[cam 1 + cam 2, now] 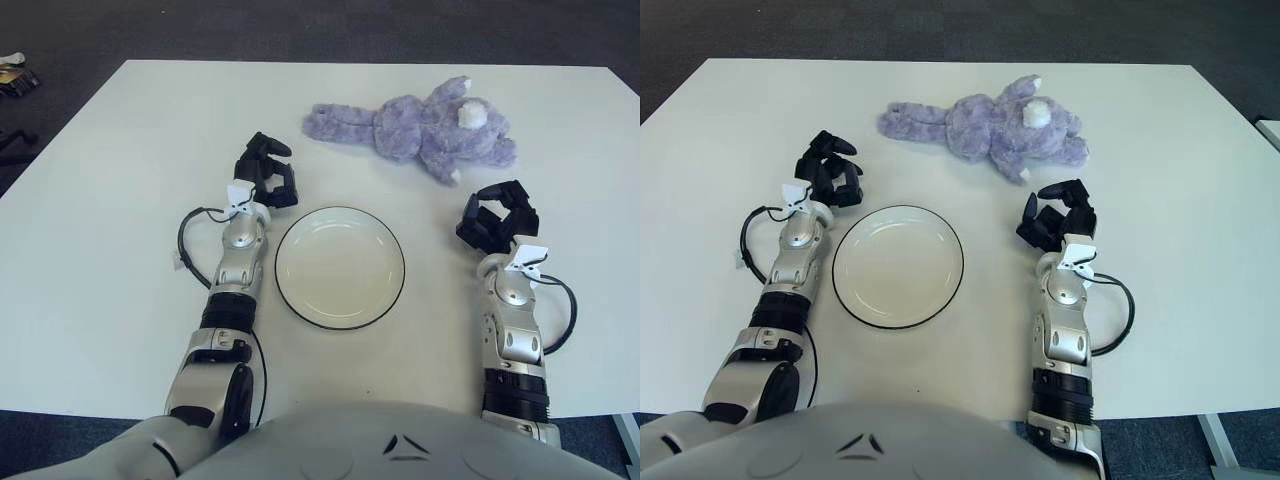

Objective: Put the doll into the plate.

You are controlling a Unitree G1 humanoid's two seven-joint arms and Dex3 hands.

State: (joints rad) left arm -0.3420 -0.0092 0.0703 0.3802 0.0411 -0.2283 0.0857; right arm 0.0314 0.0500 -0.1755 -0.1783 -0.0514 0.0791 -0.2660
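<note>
A purple plush rabbit doll lies face down at the far middle-right of the white table. An empty white plate with a thin dark rim sits in front of me at the table's centre. My left hand is just beyond the plate's left edge, its fingers loosely curled and holding nothing. To the right of the plate, my right hand sits a little in front of the doll's lower end, its fingers also curled on nothing. Neither hand touches the doll or the plate.
The white table stretches wide to the left and right of the plate. Dark carpet lies beyond its far edge, with small objects on the floor at far left. Black cables loop beside both forearms.
</note>
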